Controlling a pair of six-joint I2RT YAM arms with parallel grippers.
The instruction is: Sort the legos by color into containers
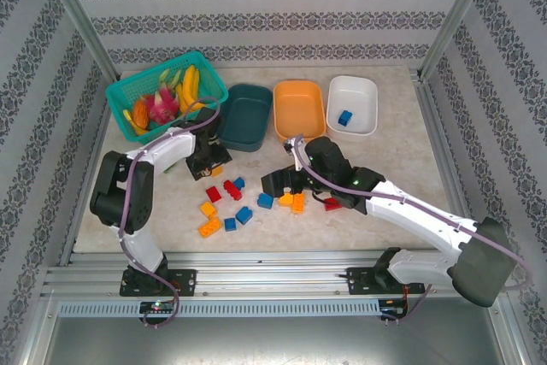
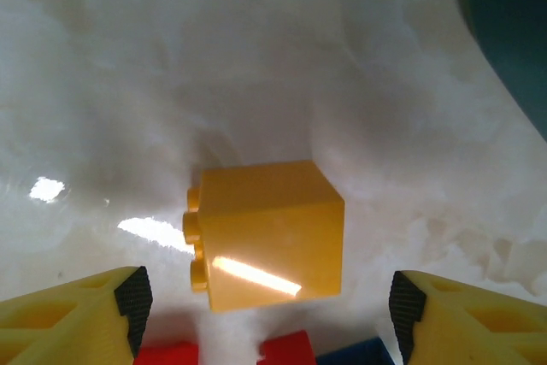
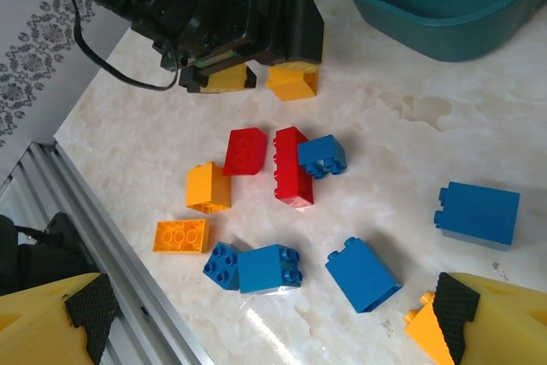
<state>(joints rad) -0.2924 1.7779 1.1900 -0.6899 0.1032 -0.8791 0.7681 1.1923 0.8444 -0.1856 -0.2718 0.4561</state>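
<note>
Left gripper (image 2: 267, 301) is spread wide, a yellow brick (image 2: 273, 228) untouched between its fingers, red bricks (image 2: 291, 350) just beside it, teal tub (image 2: 513, 32) near. Right gripper (image 3: 272, 305) gapes wide over scattered blue bricks (image 3: 363, 273).

scattered legos (image 1: 232, 191) — teal, orange, white tubs (image 1: 299, 114)

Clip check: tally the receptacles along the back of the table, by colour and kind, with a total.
dark teal tub: 1
orange tub: 1
white tub: 1
teal mesh basket: 1
Total: 4
</note>
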